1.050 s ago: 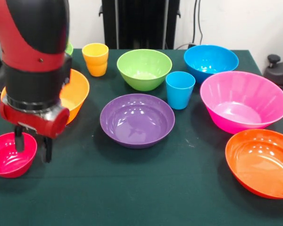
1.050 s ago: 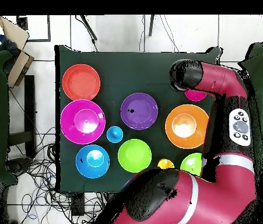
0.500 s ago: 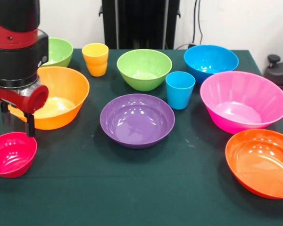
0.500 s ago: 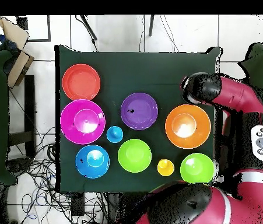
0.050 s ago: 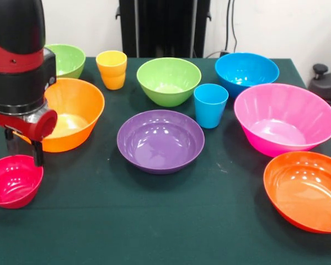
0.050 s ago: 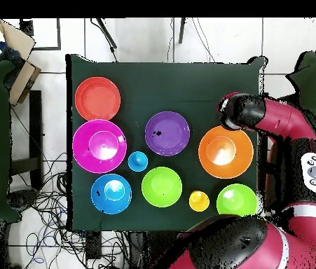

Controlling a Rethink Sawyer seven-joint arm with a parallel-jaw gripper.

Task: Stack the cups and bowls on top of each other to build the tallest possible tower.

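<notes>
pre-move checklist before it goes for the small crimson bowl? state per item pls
1. Gripper empty: ok, nothing between the fingers, which stand apart.
2. Gripper lined up over the small crimson bowl: ok roughly; in the front view it hangs above the bowl's far rim, not its centre.
3. Crimson bowl upright and empty: ok.
4. Clearance from the large orange bowl: cannot tell; the arm overlaps its near left edge in the front view, contact not visible.
5. Tower started: not ok, every bowl and cup sits alone on the table.
6. Purple bowl free as a base: ok, empty, nothing touching it.
</notes>
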